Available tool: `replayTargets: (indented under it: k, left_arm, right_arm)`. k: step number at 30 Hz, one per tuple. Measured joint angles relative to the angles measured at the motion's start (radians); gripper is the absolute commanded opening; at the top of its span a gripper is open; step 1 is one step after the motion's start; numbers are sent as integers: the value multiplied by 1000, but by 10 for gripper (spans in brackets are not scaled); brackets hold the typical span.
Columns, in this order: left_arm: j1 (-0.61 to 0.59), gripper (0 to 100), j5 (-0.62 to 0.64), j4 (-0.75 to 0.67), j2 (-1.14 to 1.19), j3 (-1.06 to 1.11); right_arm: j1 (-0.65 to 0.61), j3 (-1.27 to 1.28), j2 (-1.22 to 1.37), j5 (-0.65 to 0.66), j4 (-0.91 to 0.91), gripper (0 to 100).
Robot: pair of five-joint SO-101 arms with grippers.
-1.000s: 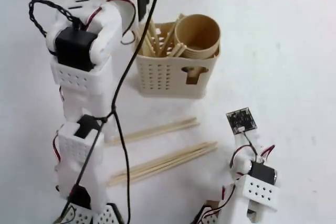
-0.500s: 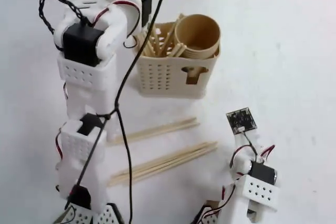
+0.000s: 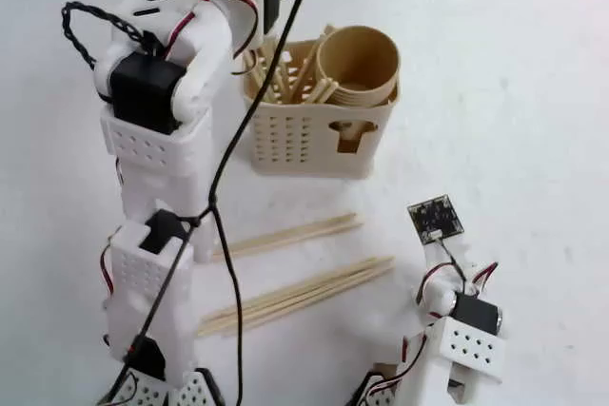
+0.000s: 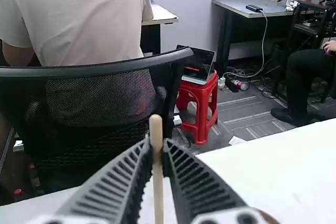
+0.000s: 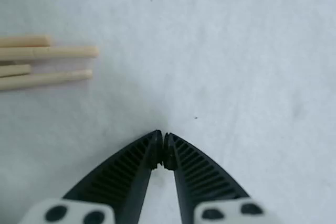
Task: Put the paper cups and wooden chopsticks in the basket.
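A cream perforated basket [image 3: 319, 140] stands at the back of the white table, holding stacked paper cups [image 3: 360, 64] and several wooden chopsticks [image 3: 285, 73]. Two loose bundles of chopsticks [image 3: 285, 235] [image 3: 300, 294] lie on the table in front of it. My left arm [image 3: 157, 130] stretches up beside the basket's left side. Its gripper [image 4: 156, 146] is shut on a single upright chopstick [image 4: 156, 129], held high with the room behind it. My right gripper [image 5: 161, 139] is shut and empty just above the table, with chopstick ends [image 5: 50, 53] off to one side.
The right arm [image 3: 461, 344] rests at the front right, its small camera board [image 3: 436, 218] pointing down at the table. A black cable [image 3: 224, 168] hangs along the left arm. Bare table lies to the right of the basket.
The left arm has shifted slightly right and back, toward the basket's rear left corner. The right arm, basket and loose chopsticks have stayed put.
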Motion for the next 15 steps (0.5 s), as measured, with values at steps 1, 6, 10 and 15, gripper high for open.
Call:
replayTargets:
  k: [1, 6, 10, 15]
  left_arm:
    - [0, 24, 0, 0, 0, 0]
    - [0, 85, 0, 0, 0, 0]
    - [0, 86, 0, 0, 0, 0]
    - [0, 86, 0, 0, 0, 0]
  right_arm:
    - [0, 0, 0, 0, 0, 18]
    - [0, 0, 0, 0, 0, 18]
    - [0, 0, 0, 0, 0, 18]
    - [0, 0, 0, 0, 0, 18]
